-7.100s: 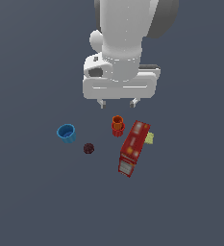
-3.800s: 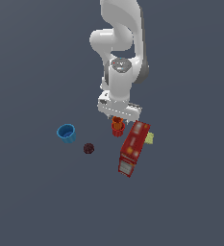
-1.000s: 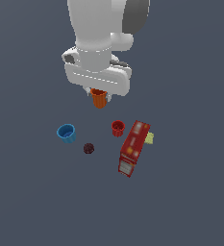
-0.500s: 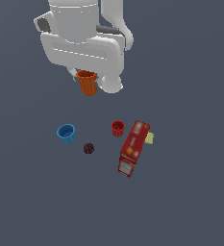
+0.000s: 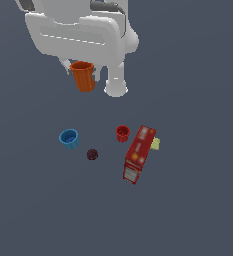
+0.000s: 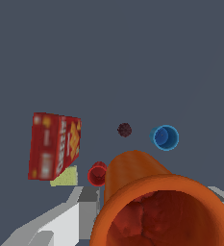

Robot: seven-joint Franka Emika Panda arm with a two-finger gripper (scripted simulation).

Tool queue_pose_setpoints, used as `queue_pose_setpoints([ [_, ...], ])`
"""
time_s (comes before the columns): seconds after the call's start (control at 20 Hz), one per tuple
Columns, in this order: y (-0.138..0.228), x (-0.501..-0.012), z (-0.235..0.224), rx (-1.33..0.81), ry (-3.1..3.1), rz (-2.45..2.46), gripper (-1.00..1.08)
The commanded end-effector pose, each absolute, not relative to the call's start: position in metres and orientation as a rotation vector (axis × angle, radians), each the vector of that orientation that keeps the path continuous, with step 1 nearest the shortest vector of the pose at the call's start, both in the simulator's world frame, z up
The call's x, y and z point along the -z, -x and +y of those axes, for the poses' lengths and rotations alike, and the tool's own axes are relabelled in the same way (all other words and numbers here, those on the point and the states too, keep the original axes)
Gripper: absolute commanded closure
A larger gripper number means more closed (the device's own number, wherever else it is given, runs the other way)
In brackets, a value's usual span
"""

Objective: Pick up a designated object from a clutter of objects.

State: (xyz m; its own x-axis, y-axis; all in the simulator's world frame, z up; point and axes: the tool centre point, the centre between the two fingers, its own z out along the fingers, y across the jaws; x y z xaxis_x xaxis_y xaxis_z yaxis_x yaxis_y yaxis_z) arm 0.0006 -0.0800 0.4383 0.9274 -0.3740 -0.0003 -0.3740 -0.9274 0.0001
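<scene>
The orange cup (image 5: 83, 75) hangs high above the floor, held under the white hand, with my gripper (image 5: 85, 70) shut on it. In the wrist view the orange cup (image 6: 156, 202) fills the foreground, its open rim toward the camera, and a grey finger (image 6: 60, 221) shows beside it. The rest of the clutter lies below on the floor: a red cup (image 5: 122, 133), a blue cup (image 5: 69, 138), a dark maroon ball (image 5: 92, 154), a long red box (image 5: 139, 153) and a small pale-yellow block (image 5: 156, 144) against the box.
The red cup (image 6: 97, 174), blue cup (image 6: 165, 138), maroon ball (image 6: 124, 129), red box (image 6: 55, 145) and yellow block (image 6: 65, 177) also show in the wrist view, far beneath the hand. The floor is a plain dark grey surface.
The gripper has risen with the orange cup and moved toward the camera, so it looks much larger. The things on the floor have not moved.
</scene>
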Motion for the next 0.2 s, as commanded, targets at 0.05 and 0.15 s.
queue_pose_setpoints([
  [0.05, -0.0027, -0.4433, -0.0815, 0.000, -3.084, -0.598, 1.08],
  [0.15, -0.0029, -0.4439, -0.0816, 0.000, -3.084, -0.598, 1.08],
])
